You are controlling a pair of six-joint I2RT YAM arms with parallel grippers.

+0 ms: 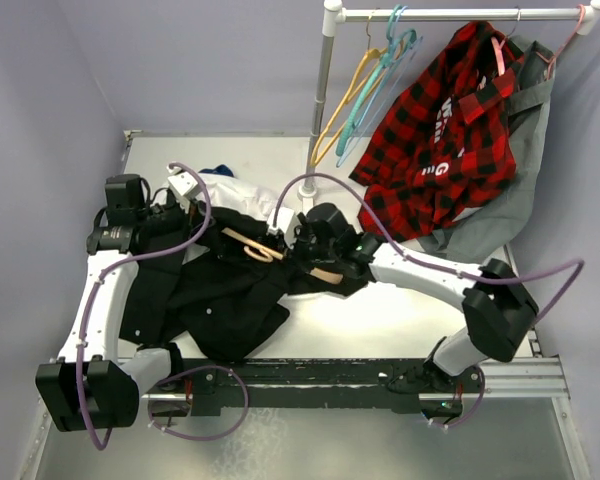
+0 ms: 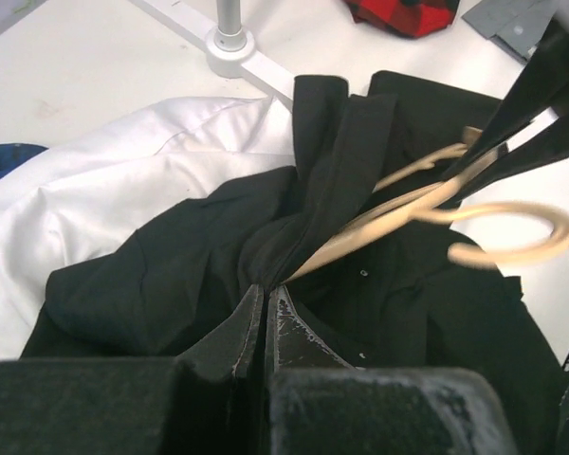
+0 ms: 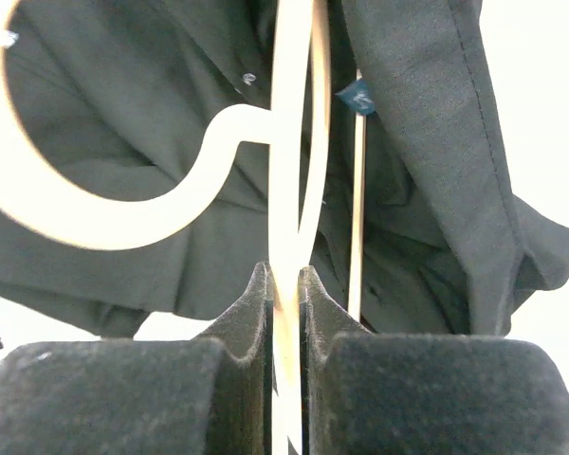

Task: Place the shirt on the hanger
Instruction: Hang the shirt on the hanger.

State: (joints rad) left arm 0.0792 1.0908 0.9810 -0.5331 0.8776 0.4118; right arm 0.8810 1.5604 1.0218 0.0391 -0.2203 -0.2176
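The black shirt (image 1: 220,300) lies crumpled on the white table between the two arms. The tan wooden hanger (image 1: 252,246) lies partly inside it, one arm tucked under the fabric and the hook (image 2: 522,237) sticking out. My left gripper (image 1: 192,238) is shut, and shirt (image 2: 171,275) fabric bunches right at its tips (image 2: 266,287). My right gripper (image 1: 298,252) is shut on a flat arm of the hanger (image 3: 289,142), which stands edge-on between the fingers (image 3: 256,294). In the right wrist view the shirt (image 3: 427,114) hangs behind the hanger.
A white shirt (image 1: 230,190) lies under the black one at the back left. A red plaid shirt (image 1: 440,130) and grey cloth (image 1: 510,200) hang from the rail (image 1: 450,14) at the back right, beside yellow and teal hangers (image 1: 375,80). The rail's post (image 1: 323,100) stands behind the shirt.
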